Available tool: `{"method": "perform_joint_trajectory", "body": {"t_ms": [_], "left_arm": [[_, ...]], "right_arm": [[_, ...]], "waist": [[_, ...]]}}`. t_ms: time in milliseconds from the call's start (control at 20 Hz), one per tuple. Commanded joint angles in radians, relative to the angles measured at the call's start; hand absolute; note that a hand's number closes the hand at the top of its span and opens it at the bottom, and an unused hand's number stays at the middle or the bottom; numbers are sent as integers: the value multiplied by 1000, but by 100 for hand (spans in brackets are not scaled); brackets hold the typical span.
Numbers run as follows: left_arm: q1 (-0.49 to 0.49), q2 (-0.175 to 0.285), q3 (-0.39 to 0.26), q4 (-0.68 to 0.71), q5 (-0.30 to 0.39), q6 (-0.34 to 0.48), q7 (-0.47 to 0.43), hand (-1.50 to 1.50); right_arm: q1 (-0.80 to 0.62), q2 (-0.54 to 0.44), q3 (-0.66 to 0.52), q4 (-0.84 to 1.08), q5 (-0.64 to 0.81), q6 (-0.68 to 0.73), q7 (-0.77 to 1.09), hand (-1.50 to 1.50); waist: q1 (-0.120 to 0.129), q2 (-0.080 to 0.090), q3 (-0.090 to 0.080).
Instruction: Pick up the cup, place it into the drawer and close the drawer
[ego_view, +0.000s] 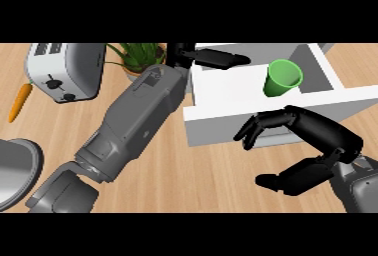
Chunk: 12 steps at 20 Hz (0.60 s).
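- Cup (283, 77) stands inside the open drawer (221, 112), near its right wall: placing looks done
- Right hand (317, 132) released, empty, before the drawer front
- Left hand (218, 57) flat-fingered over its rear
- Closing remains

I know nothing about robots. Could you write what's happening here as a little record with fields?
cup: green cup, inside the drawer, no hand on it
drawer: white drawer, open
right arm: right hand in front of the drawer's front, fingers bent, holding nothing
left arm: left hand at the drawer's far left corner, fingers straight
also on the counter: toaster, carrot, potted plant
left to do: close the drawer
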<state>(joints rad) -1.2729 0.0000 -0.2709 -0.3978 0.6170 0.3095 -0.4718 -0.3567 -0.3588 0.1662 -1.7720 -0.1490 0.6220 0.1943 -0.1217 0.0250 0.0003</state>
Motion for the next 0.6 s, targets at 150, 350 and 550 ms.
{"method": "perform_joint_trajectory", "body": {"t_ms": [150,350,550], "left_arm": [[24,0,36,15,25,-25,-64,-150],[86,0,43,-27,40,-58,-83,-150],[179,3,37,-88,36,-80,-111,-150]], "right_arm": [[77,-42,87,32,364,-89,-88,-150],[93,4,151,234,531,-202,-199,-150],[20,10,188,457,608,-224,-299,-150]], "waist": [[91,-13,1],[128,-17,1],[162,-21,1]]}}
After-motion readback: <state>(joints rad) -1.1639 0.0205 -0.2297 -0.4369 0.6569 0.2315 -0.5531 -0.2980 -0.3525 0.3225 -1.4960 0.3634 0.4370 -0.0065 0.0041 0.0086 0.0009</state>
